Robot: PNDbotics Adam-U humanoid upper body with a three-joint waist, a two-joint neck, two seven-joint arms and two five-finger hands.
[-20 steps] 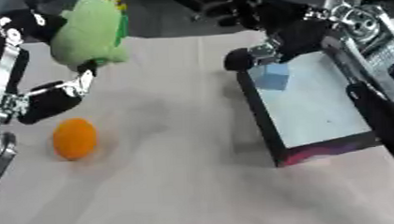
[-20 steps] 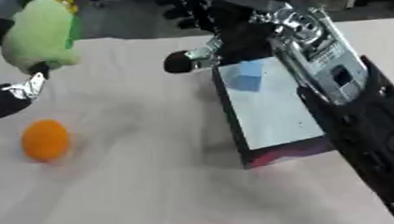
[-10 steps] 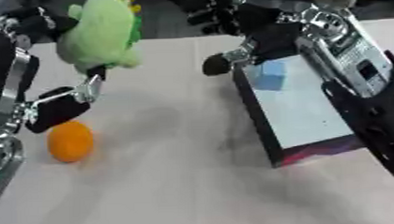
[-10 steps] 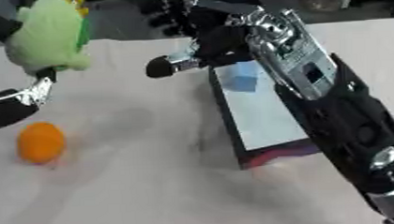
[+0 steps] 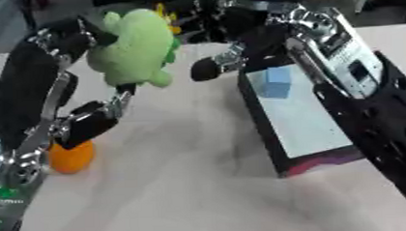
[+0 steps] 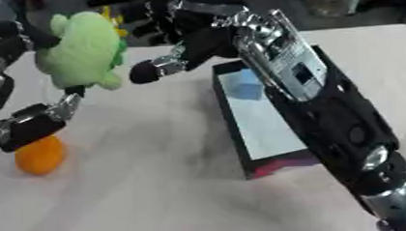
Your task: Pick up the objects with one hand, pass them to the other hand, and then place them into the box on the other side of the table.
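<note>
The left hand (image 5: 73, 42) curls round the green plush toy (image 5: 136, 47), raised above the surface (image 5: 183, 186). The right hand (image 6: 174, 29) reaches toward the toy, fingers spread. Right of the toy, the box (image 5: 304, 118) holds a blue cube (image 5: 277, 82); an orange ball (image 5: 71, 158) lies below-left.

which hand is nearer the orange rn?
Left. The left hand holds the green plush up, with one finger overlapping the orange in my left eye view. The right hand is up by the plush, well across the table from it.
</note>
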